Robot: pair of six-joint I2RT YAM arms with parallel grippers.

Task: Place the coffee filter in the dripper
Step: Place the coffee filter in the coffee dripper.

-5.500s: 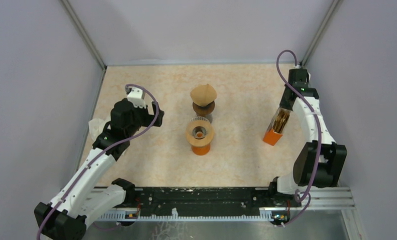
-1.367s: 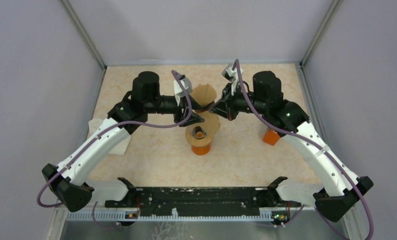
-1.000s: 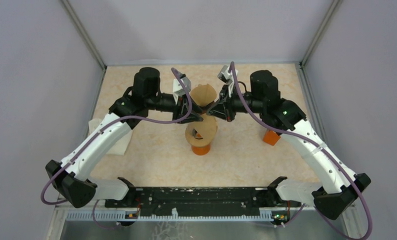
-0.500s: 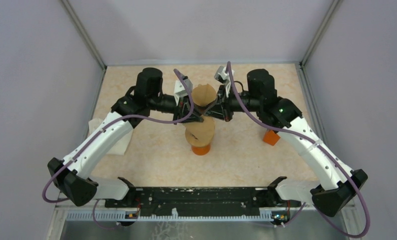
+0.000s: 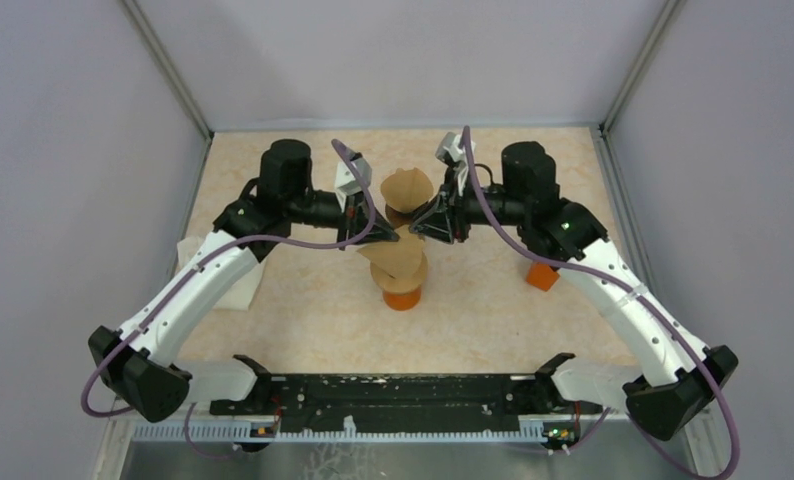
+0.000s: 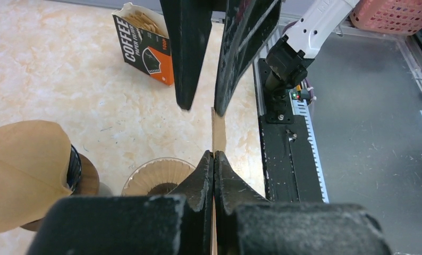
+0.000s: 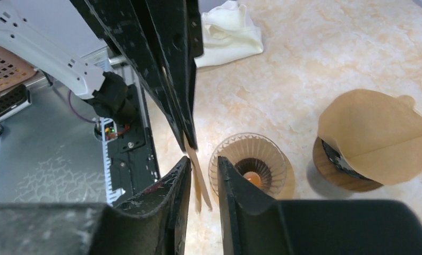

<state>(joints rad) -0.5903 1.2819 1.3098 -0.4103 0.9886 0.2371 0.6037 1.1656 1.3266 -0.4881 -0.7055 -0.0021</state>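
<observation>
A flat brown coffee filter hangs edge-on over the ribbed glass dripper, which sits on an orange base at mid-table. My left gripper is shut on the filter's upper edge; in the left wrist view its jaws pinch the thin paper, with the dripper below left. My right gripper faces it from the right and is open. In the right wrist view its jaws stand apart around the filter's edge without pressing it, beside the dripper.
A second brown filter rests on a dark wooden stand just behind the dripper. An orange coffee-filter box stands at the right and a white cloth lies by the left wall. The two grippers are nearly tip to tip.
My left gripper closed on the filter while my right gripper opened and let go. The filter now hangs flat from the left gripper above the dripper.
</observation>
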